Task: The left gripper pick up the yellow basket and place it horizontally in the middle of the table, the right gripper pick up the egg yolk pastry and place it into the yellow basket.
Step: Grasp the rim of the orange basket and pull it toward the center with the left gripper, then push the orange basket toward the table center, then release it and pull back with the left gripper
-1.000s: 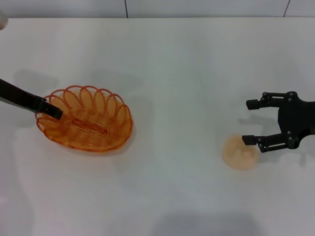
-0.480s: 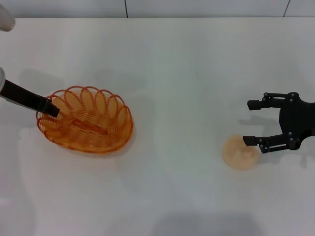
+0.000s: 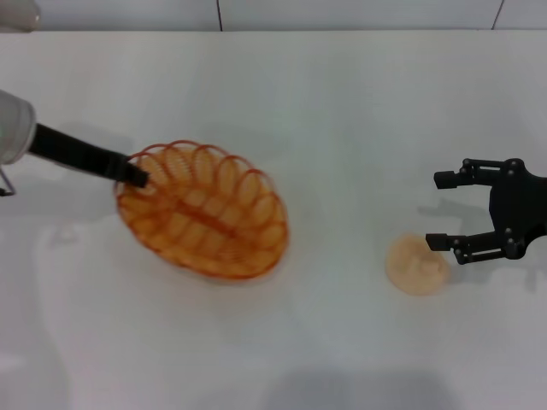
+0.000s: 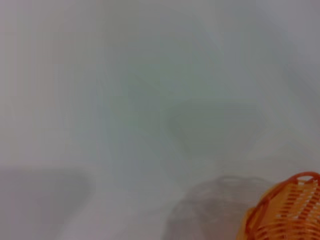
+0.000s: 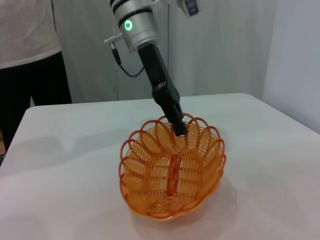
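Midway, the black two-fingered left gripper (image 3: 135,176) has its fingers pinching the rim of the oval orange-yellow wire-weave basket (image 3: 203,210), carried tilted left of the white bench (image 3: 342,102) middle, not yet set down. Beside the small round beige egg yolk pastry (image 3: 416,265) at the bench's right, the right gripper (image 3: 448,210) hovers, fingers spread; that pick remains.

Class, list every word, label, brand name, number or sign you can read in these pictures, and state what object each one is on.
None: no readable text in any view.
The yellow basket, egg yolk pastry and table are unmarked.
The left gripper, at the basket's rim, and the right gripper, beside the pastry, carry no lettering.
The green ring light on the left arm is a lamp, not a sign.
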`<state>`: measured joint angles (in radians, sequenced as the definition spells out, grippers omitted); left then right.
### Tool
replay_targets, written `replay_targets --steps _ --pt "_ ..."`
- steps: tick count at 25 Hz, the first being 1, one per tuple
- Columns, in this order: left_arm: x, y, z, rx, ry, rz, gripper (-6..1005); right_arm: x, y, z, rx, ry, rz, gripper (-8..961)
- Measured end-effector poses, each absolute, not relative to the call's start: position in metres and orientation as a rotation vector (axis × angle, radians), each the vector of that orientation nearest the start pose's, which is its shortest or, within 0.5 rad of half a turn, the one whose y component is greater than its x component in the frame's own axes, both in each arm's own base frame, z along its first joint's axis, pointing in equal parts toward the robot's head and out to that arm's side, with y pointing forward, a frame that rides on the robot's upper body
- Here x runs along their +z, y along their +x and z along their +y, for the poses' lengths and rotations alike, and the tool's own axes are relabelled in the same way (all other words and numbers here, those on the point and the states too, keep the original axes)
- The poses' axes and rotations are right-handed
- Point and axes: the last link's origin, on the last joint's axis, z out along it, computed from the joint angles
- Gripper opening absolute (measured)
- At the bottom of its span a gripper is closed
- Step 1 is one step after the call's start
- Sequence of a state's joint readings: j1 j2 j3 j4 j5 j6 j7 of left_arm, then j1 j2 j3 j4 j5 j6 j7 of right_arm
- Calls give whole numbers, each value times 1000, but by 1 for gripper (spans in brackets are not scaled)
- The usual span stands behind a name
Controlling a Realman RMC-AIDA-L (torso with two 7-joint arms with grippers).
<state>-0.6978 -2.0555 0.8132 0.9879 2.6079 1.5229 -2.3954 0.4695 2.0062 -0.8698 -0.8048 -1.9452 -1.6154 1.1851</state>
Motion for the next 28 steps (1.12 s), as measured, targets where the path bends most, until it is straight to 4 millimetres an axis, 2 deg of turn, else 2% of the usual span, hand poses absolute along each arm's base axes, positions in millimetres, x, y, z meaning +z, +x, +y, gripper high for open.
replay_targets --steps 3,8,16,23,28 --pt "31 -239 379 35 -2412 -1492 102 30 264 323 491 -2836 120 774" --pt "22 -238 381 7 -2317 -1628 85 30 266 320 491 -2842 80 769" --pt "3 -238 381 -82 -2139 -1908 126 32 272 312 483 -2842 33 762" --pt "-14 -233 378 -78 -2115 -1995 162 37 274 307 499 -2846 15 756" --pt "-16 -231 380 -76 -2104 -2001 188 40 275 305 507 -2841 7 752"
